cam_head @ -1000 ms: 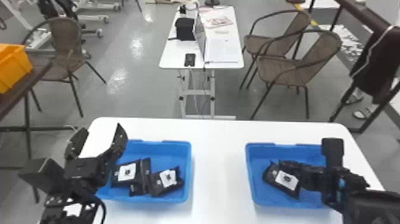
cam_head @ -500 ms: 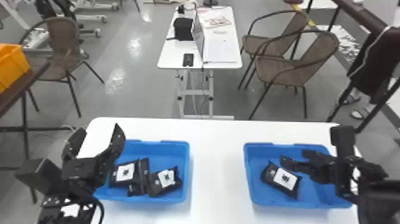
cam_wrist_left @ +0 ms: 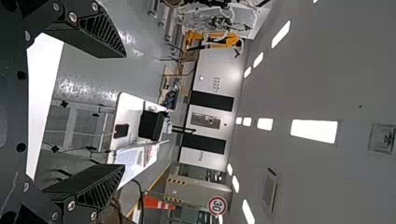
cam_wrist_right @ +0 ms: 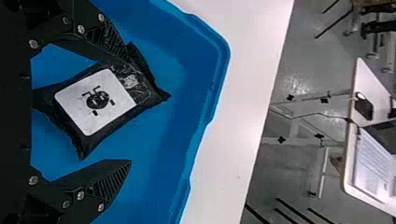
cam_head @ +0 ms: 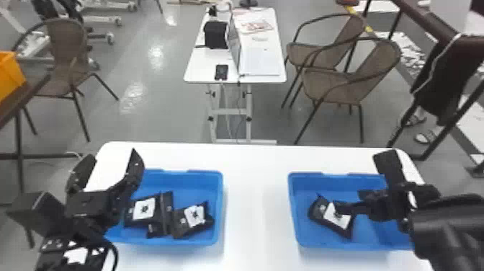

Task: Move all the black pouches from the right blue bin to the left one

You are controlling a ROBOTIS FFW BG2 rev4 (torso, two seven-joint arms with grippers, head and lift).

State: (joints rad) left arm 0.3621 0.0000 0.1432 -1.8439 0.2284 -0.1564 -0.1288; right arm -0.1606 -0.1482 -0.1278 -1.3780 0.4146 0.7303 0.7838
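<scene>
My right gripper (cam_head: 345, 205) is over the right blue bin (cam_head: 293, 216), at the one black pouch (cam_head: 338, 218) seen there. In the right wrist view the right gripper (cam_wrist_right: 126, 112) stands open, its two fingers on either side of the black pouch (cam_wrist_right: 98, 100) with its white label facing up; one finger overlaps the pouch's edge. My left gripper (cam_head: 104, 165) is parked open by the left bin's outer side; in the left wrist view the left gripper (cam_wrist_left: 123, 112) has nothing between its fingers. The left blue bin (cam_head: 219, 201) holds several black pouches (cam_head: 192, 220), lying close together.
Both bins stand on a white table (cam_head: 255, 201), with a strip of bare tabletop between them. Beyond it are a smaller white table (cam_head: 205, 68) with a black box, and wicker chairs (cam_head: 335, 86). An orange bin (cam_head: 9, 75) is at the far left.
The right gripper first drew back a little to the right, then came back over the pouch, its arm turning as it moved. The left arm has kept still.
</scene>
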